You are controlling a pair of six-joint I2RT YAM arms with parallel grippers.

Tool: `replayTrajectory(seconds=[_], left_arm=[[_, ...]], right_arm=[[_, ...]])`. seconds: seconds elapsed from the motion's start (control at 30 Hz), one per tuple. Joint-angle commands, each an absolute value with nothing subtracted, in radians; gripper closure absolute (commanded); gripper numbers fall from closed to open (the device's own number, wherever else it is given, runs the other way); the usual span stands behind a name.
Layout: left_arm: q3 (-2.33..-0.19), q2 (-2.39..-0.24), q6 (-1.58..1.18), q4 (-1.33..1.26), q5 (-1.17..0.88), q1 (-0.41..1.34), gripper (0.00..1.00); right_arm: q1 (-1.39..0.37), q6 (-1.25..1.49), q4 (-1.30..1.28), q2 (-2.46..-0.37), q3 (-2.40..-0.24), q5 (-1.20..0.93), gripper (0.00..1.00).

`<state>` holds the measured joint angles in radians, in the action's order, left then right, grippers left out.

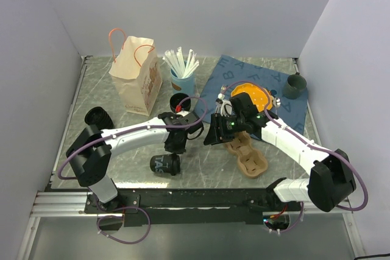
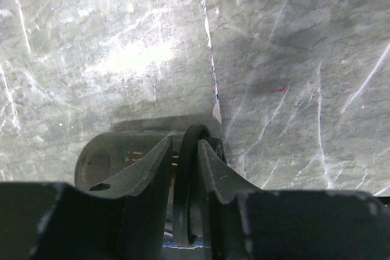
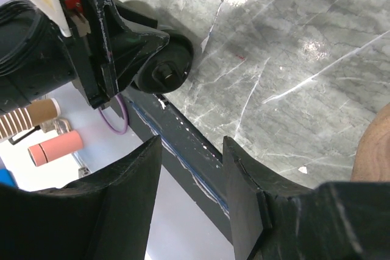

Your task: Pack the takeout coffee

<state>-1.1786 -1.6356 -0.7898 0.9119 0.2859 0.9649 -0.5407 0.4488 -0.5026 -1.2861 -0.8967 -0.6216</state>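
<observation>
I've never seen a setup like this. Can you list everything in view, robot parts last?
table: one, grey marble, under everything
paper bag: one, tan with red handles, upright, far left
straw cup: one, light blue, holding white straws, right of the bag
black cups: three; one on its side at the left edge, one upright and open near the bag, one on its side with white lettering, near the front
mat: one, blue with letters, far right
mug: one, grey-green, on the mat's right corner
orange round thing: one, on the mat, partly hidden
cup carrier: one, brown cardboard, before the mat
round black piece: one, perhaps a lid, on the end of the lettered cup
left gripper: black, slightly open, just above that piece
right gripper: black, open, empty
</observation>
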Motion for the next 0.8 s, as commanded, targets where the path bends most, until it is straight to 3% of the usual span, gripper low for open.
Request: replayTrajectory(seconds=[0.0, 0.13, 0.2, 0.4, 0.63, 0.77], left_arm=[[-1.190, -1.629, -0.810, 0.919, 0.308, 0.971, 0.70], [-1.261, -1.632, -0.821, 0.982, 0.354, 0.968, 0.64], [-1.324, -1.625, -0.825, 1.015, 0.356, 0.945, 0.52], [-1.312, -1.536, -0.807, 0.989, 0.233, 0.766, 0.44], [-1.186, -1.416, -0.756, 0.951, 0.103, 0.600, 0.44], [-1.097, -1.309, -0.790, 0.994, 0.083, 0.592, 0.47]], right_arm=[[-0.538, 0.442, -0.508, -1.250, -0.897, -0.612, 0.48], [-0.548, 0.488, -0.439, -1.217, -0.836, -0.650, 0.48], [-0.583, 0.517, -0.324, -1.186, -0.787, -0.666, 0.48], [-0.906, 0.540, -0.036, -1.202, -0.727, -0.402, 0.45], [-1.095, 0.346, 0.527, -1.141, -0.439, -0.233, 0.45], [-1.101, 0.181, 0.637, -1.141, -0.330, -0.210, 0.49]])
